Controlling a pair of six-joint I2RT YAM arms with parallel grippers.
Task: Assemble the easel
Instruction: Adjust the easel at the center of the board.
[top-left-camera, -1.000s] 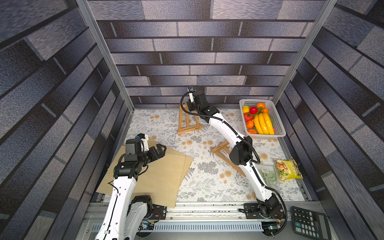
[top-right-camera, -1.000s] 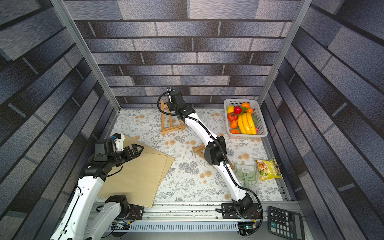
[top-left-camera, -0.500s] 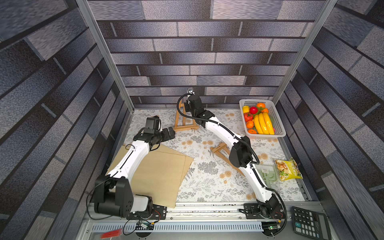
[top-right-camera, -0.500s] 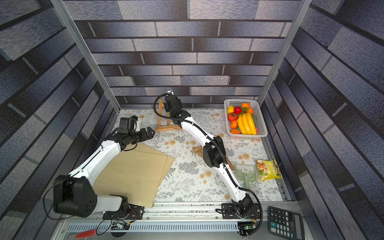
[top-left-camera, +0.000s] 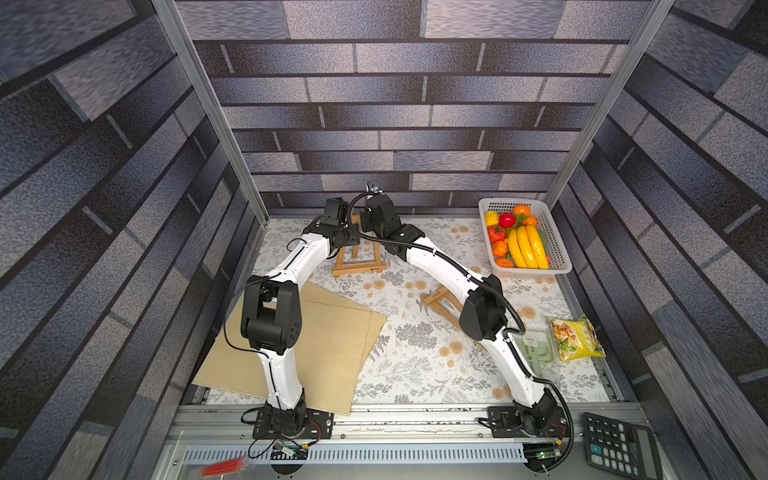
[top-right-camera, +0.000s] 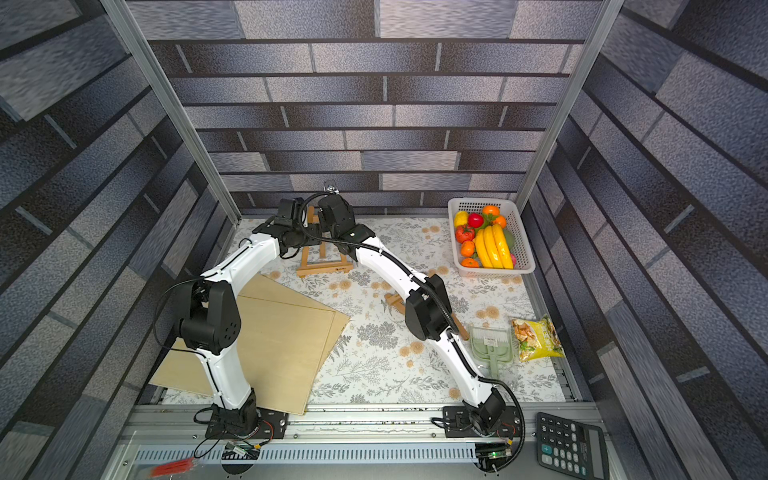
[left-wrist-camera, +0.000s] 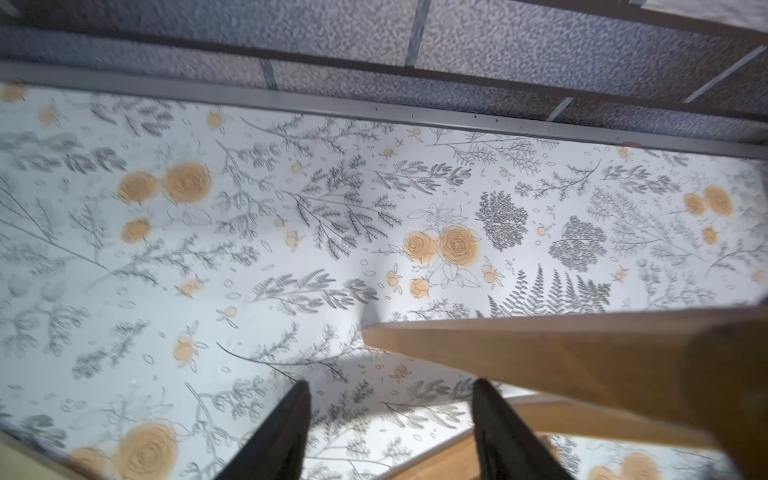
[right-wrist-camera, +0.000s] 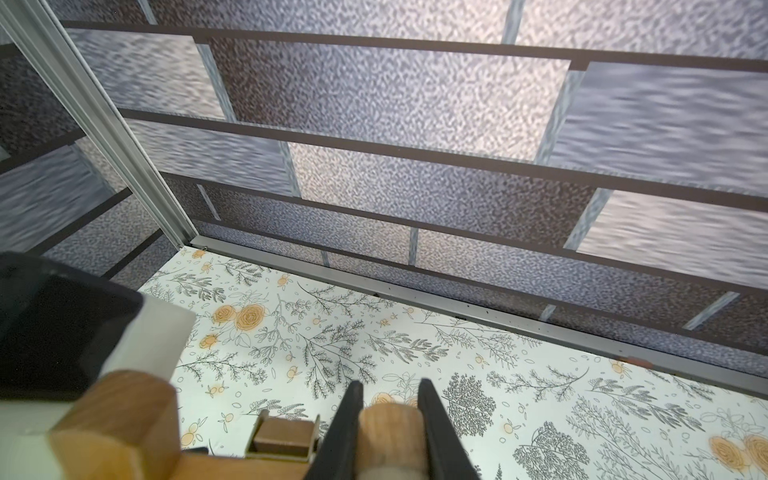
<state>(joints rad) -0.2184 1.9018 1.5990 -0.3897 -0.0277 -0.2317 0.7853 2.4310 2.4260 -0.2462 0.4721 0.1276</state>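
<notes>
Seeing only the bottom ledge and bits of the legs of the easel (top-left-camera: 360, 266), standing upright on the flowered mat (top-left-camera: 415, 349). Losing the easel's top in both top views behind two arms meeting right over it.

Pinching a round wooden peg (right-wrist-camera: 388, 432) at the easel's top with the right gripper (right-wrist-camera: 390, 388), one dark finger pressing on each side. Missing the lower part of that peg, cut off at the edge of the right wrist view.

Holding the left gripper (left-wrist-camera: 390, 384) just beside the easel, fingers (left-wrist-camera: 286, 432) spread apart, with only mat showing between the tips. Making out a wooden bar (left-wrist-camera: 561, 357) of the easel crossing close by one finger. Not managing to tell whether touching or not.

Spotting another wooden piece (top-left-camera: 436, 298) lying flat near the easel, mostly tucked under the right arm. Spotting flat tan boards (top-left-camera: 332, 332) near the easel too, partly covered by the left arm.

Finding a white basket (top-left-camera: 556, 239) full of fruit well apart from the easel. Catching just part of a green tray (top-left-camera: 538, 345) far from the easel, peeking out from behind the right arm, with a snack bag (top-left-camera: 575, 338) just beside it. Noticing a red smear (top-left-camera: 224, 471) farthest from the easel, too fuzzy for naming.
</notes>
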